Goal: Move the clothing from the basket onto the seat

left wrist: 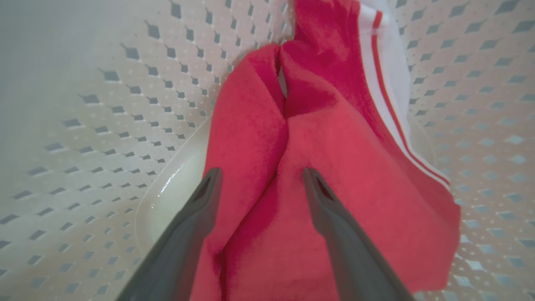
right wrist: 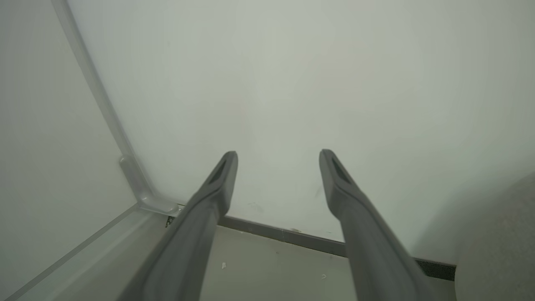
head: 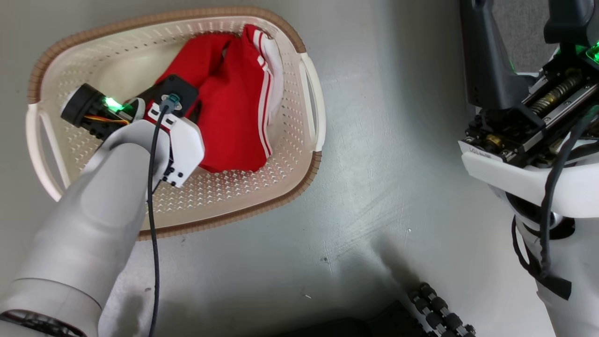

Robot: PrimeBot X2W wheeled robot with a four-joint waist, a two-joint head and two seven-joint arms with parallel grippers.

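Observation:
The basket (head: 299,187), cream-white with a brown rim, stands on the floor at the upper left of the head view. The red clothing (head: 234,121) with white stripes lies bunched in its right half. My left arm (head: 117,196) reaches down into the basket, over the clothing's left edge. In the left wrist view my left gripper (left wrist: 262,175) is open, its two fingers straddling a raised fold of the clothing (left wrist: 292,167); whether they touch the cloth I cannot tell. My right gripper (right wrist: 278,161) is open and empty, held up facing a pale wall. A grey corner of the seat (right wrist: 501,246) shows at the lower right.
The basket (left wrist: 83,125) has perforated walls close around the left fingers. Bare grey floor (head: 374,210) lies to its right. My right arm's housing (head: 529,121) fills the right edge, and my wheeled base (head: 440,313) shows at the bottom. A dark baseboard (right wrist: 284,234) runs under the wall.

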